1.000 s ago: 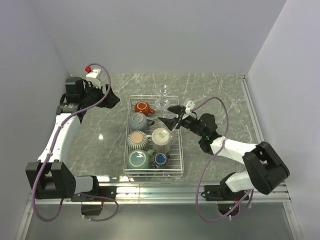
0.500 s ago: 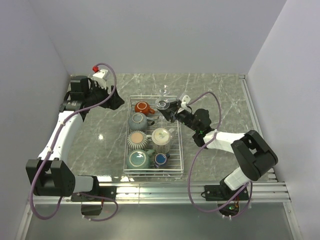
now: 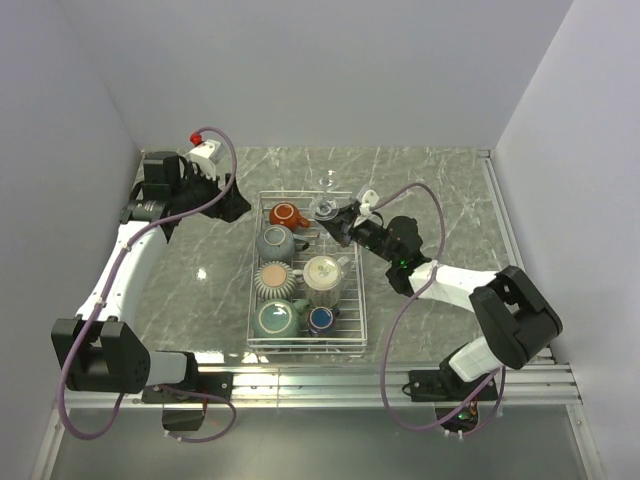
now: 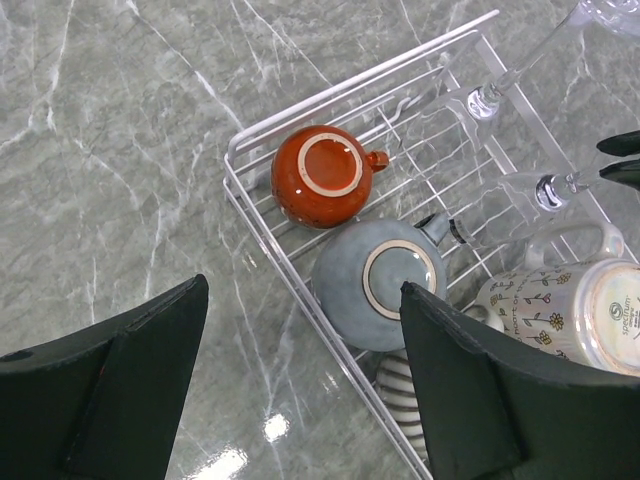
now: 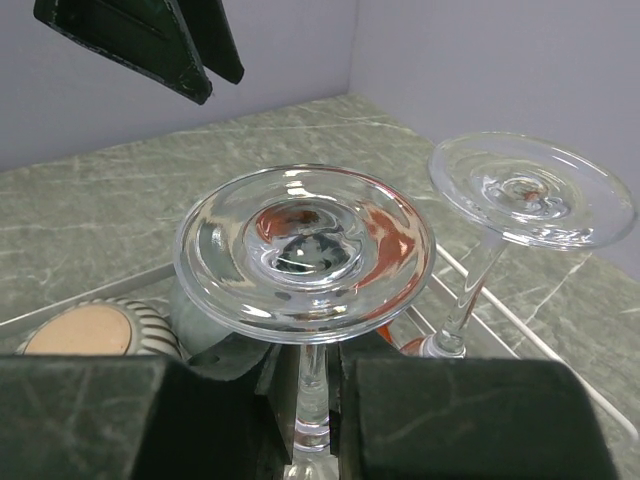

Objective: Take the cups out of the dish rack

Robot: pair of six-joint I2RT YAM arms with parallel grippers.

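Observation:
The white wire dish rack [image 3: 347, 305] holds several upside-down cups: a red-brown mug [image 3: 285, 213], a grey-teal mug [image 3: 274, 242], a ribbed beige cup [image 3: 274, 278], a white mug [image 3: 323, 272] and a small dark-blue cup [image 3: 320, 318]. Two clear stemmed glasses stand inverted at the back. My right gripper [image 5: 312, 385] is shut on the stem of the nearer glass [image 5: 305, 250]; the other glass [image 5: 530, 185] stands just beyond. My left gripper [image 4: 300, 380] hangs open outside the rack's left rim [image 4: 290, 285], level with the red-brown mug, holding nothing.
A second grey-teal mug [image 3: 272, 318] sits at the rack's front left. The marble table [image 3: 440, 190] runs to grey walls at the back and both sides. The left gripper [image 5: 150, 40] shows dark at the top left of the right wrist view.
My right gripper has moved in to the back of the rack and closed on the glass stem. My left gripper has shifted right, toward the rack's back-left corner, still open.

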